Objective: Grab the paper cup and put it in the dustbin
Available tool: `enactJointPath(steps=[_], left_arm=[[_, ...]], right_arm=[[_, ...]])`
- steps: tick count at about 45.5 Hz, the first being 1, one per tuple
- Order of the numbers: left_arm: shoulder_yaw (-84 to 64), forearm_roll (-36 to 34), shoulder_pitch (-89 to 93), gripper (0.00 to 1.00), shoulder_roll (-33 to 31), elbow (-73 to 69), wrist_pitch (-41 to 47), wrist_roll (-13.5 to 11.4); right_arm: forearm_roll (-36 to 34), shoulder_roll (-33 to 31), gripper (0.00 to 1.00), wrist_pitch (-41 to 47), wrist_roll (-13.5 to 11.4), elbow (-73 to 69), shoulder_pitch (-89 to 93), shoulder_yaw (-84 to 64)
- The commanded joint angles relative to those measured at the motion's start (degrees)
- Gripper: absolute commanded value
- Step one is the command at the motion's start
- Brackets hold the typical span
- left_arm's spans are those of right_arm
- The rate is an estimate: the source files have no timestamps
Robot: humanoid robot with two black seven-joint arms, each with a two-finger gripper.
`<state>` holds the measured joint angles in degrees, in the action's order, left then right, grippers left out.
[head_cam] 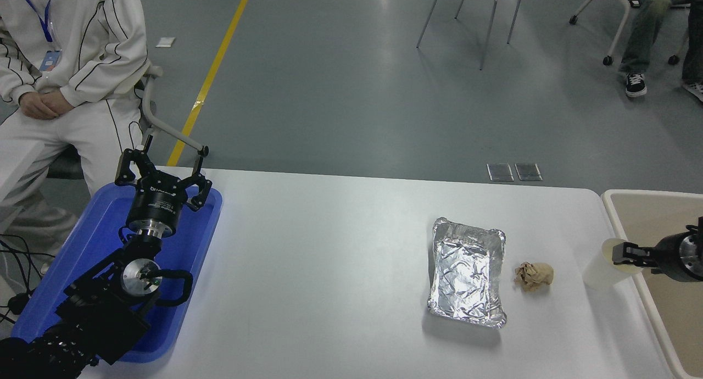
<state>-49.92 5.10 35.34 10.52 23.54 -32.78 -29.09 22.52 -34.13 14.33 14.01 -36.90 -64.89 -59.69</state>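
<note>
The white paper cup (600, 273) stands upright near the table's right edge, just beside the beige dustbin (648, 211). My right gripper (624, 254) reaches in from the right across the bin's rim, and its black tip lies over the cup's mouth. Its jaws are closing. My left gripper (162, 172) is parked open above the blue tray (99, 230) at the lower left.
A crinkled foil tray (467, 272) and a crumpled brown paper ball (533, 274) lie left of the cup. A person in white (66, 66) sits at the far left. Chairs stand beyond the table.
</note>
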Motion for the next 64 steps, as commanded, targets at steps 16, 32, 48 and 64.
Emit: enactJointPath(steps=[16, 32, 48, 64], left_arm=[[0.0, 0.0, 0.0, 1.00, 0.0, 0.0, 0.0, 0.0], [0.0, 0.0, 0.0, 1.00, 0.0, 0.0, 0.0, 0.1], [0.0, 0.0, 0.0, 1.00, -0.1, 0.0, 0.0, 0.1], [0.0, 0.0, 0.0, 1.00, 0.0, 0.0, 0.0, 0.1]], right_arm=[[-2.6, -0.1, 0.00, 0.7, -2.8, -0.5, 1.0, 0.6], [-2.2, -3.6, 0.00, 4.8, -3.7, -8.2, -7.5, -1.9], [-1.2, -4.5, 0.00, 13.7, -3.5, -21.3, -26.8, -12.1], [-0.1, -5.4, 0.00, 28.8, -3.6, -23.1, -38.3, -13.3]])
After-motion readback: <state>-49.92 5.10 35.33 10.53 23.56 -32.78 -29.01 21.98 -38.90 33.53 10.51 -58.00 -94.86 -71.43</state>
